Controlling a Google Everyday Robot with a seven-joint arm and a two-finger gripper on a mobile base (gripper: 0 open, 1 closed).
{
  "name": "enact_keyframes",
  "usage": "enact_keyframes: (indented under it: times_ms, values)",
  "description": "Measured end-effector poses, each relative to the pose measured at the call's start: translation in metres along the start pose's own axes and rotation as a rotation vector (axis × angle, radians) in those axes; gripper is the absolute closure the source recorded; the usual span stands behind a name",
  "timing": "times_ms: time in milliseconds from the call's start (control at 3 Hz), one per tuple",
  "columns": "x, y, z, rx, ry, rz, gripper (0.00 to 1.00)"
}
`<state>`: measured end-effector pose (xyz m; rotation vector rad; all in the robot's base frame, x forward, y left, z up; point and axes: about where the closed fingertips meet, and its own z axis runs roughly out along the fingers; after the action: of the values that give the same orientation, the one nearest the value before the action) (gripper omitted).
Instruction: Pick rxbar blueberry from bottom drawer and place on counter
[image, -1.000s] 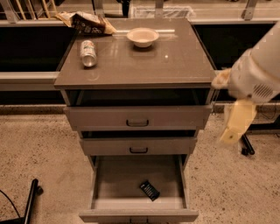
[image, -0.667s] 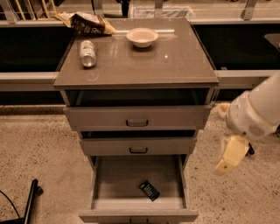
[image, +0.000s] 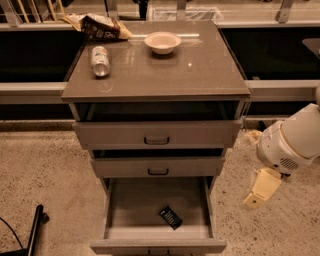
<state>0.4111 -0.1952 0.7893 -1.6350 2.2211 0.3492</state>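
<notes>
The rxbar blueberry (image: 170, 217) is a small dark bar lying flat on the floor of the bottom drawer (image: 157, 246), toward its front right. The drawer is pulled fully open. The counter (image: 200, 75) is the glossy grey-brown top of the cabinet. My gripper (image: 261, 191) hangs from the white arm to the right of the cabinet, at about the height of the open bottom drawer and outside it. It holds nothing that I can see.
On the counter lie a soda can (image: 100, 61) on its side, a white bowl (image: 162, 42) and a brown-and-yellow snack bag (image: 98, 26) at the back left. The two upper drawers (image: 156, 134) stand slightly open. A dark pole base (image: 35, 225) is on the floor at left.
My arm and gripper have come down along the cabinet's right side, from upper-drawer height to bottom-drawer height. The bar and the counter items have not moved.
</notes>
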Motion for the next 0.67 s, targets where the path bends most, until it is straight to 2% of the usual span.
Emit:
enact_keyframes:
  times_ms: [333, 667]
  values:
    - [0.000, -0.012, 0.031, -0.050, -0.078, 0.043, 0.00]
    - [0.004, -0.005, 0.106, -0.139, -0.279, 0.112, 0.00]
